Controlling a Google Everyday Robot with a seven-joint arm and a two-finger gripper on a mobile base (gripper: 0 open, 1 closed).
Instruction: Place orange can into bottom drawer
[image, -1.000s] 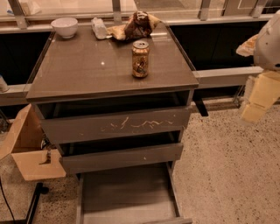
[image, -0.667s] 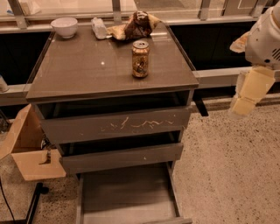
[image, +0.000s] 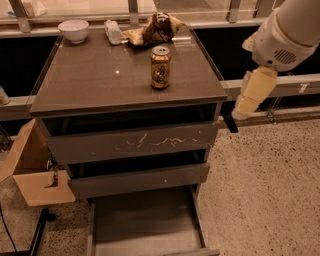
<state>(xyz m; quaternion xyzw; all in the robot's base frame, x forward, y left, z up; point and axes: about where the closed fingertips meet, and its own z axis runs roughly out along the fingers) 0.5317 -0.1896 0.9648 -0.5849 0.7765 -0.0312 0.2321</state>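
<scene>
- The orange can (image: 160, 67) stands upright on the grey-brown worktop (image: 90, 85) of a three-drawer cabinet, right of centre and toward the near edge. Nothing touches it.
- The can has a silver top with a pull tab and a dark graphic on its label. No brand or wording on it can be read.
- The tool (image: 242, 109) is the cream-coloured end of the white robot arm (image: 287, 35). It hangs off the right side of the cabinet, above worktop level and well apart from the can. It holds nothing, and it is fully open.
- The bottom drawer (image: 145, 225) is pulled out toward the near side, showing a plain flat floor.
- Above it are a narrower plain drawer front (image: 140, 180) and a wide drawer front (image: 132, 142) with pale scratches. These marks are not writing.
- Along the far edge of the worktop are a white bowl (image: 73, 30) at the left, a small pale wrapped item (image: 113, 32) and a crumpled brown and tan snack bag (image: 152, 30). The bag lies just behind the can, and its print is not legible.
- An open cardboard box (image: 30, 170) sits on the floor left of the cabinet.
</scene>
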